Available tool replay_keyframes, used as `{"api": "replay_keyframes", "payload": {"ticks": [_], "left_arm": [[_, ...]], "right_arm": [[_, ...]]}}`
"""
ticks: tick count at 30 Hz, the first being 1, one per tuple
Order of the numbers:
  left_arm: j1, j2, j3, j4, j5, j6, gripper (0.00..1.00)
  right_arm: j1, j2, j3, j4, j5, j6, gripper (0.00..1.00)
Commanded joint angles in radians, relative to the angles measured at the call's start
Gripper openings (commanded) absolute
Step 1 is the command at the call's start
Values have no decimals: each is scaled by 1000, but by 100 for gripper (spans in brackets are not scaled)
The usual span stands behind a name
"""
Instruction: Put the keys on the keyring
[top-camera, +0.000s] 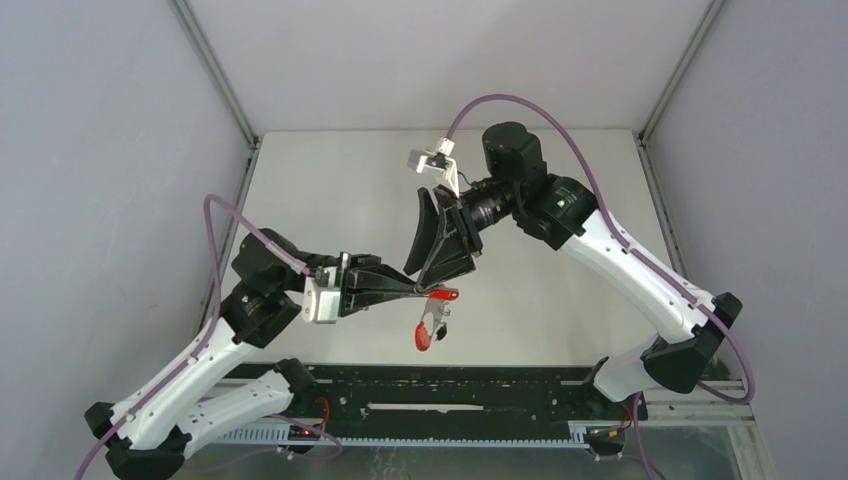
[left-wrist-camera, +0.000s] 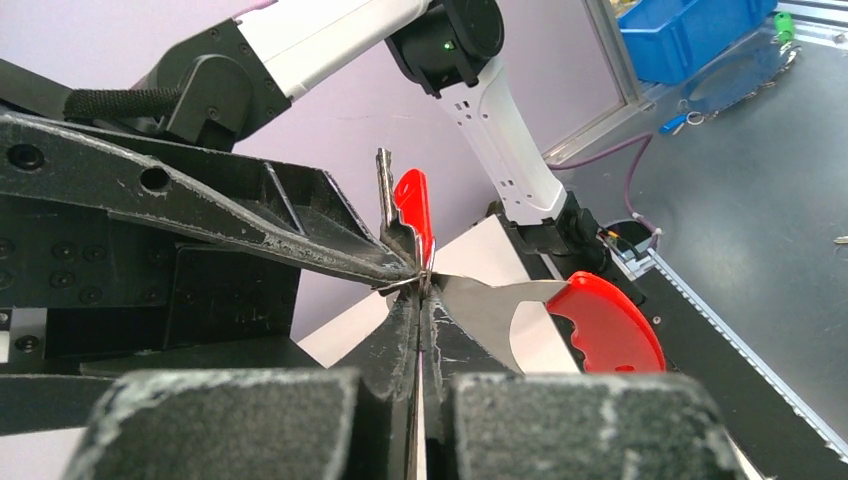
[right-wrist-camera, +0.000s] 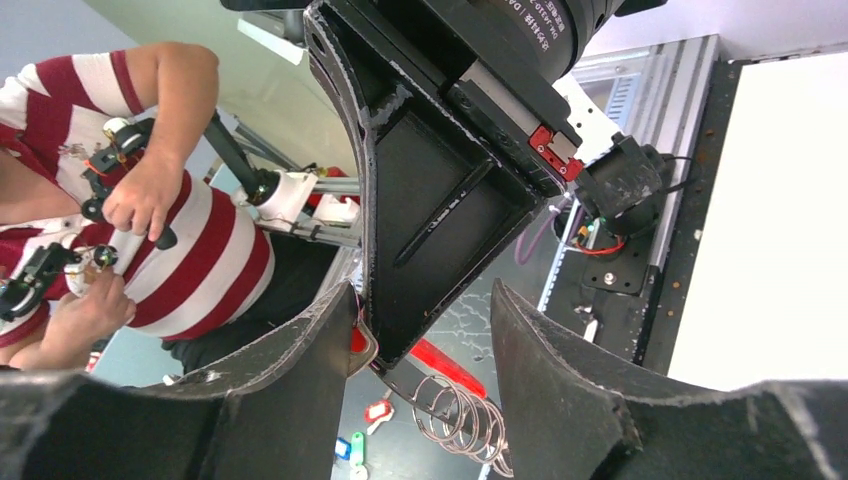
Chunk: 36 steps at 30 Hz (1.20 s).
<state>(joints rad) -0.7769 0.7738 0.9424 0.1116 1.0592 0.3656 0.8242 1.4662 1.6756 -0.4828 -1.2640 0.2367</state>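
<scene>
At the near edge, a black rail (top-camera: 450, 385) ran between the two arm bases. Just beyond it, the left gripper (top-camera: 422, 292) reached rightward above the table (top-camera: 330, 200), its jaws fully closed and pinching the silver-grey part of the keyring (left-wrist-camera: 605, 325). The keyring was held clear of the table, over its near middle. Its red arc hung from the pinch point on the near side, and its row of small metal loops (right-wrist-camera: 450, 405) showed below the fingertips in the right wrist view. The key with the red tag (left-wrist-camera: 413, 205) stood at the pinch point, just past the left fingertips. Whether it was threaded on the ring could not be determined. Farther back, the right gripper (top-camera: 438, 272) reached across toward that same spot. Its jaws stood well apart, one either side of the left gripper's tip, and clamped nothing. One finger (left-wrist-camera: 300, 235) lay against the pinch point beside the key.
</scene>
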Motion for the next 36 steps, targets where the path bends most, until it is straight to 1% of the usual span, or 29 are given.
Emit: {"api": "replay_keyframes", "payload": {"ticks": [1,2,3,5,6,9,18,24,29,33,36], "left_arm": [[-1,-22,42,123,-61,14,0],[-2,-23,42,123,-60,17,0],[-2,-24,38,123,-60,22,0],[-3,-28,32,123,-64,31,0],[-3,-30,30,123,-65,34,0],[-2,-30,26,125,-80,41,0],[-4,-36,5,133,-79,10,0],[-14,-40,-20,152,-84,-6,0],[-16,-57,-43,163,-96,-15,0],[-16,-66,-50,162,-100,-17,0],[-16,-70,-54,168,-105,-20,0]], "right_arm": [[5,20,-6,67,-24,84,61],[5,18,-15,81,-31,99,63],[4,16,-22,92,-38,111,72],[4,9,-36,122,-42,137,98],[4,8,-40,136,-42,149,100],[11,7,-47,166,-43,168,100],[0,45,-3,161,14,178,100],[-22,67,48,130,-5,187,100],[-36,82,78,138,-34,226,100],[-37,86,88,129,-22,228,100],[-43,85,101,89,-10,203,100]]}}
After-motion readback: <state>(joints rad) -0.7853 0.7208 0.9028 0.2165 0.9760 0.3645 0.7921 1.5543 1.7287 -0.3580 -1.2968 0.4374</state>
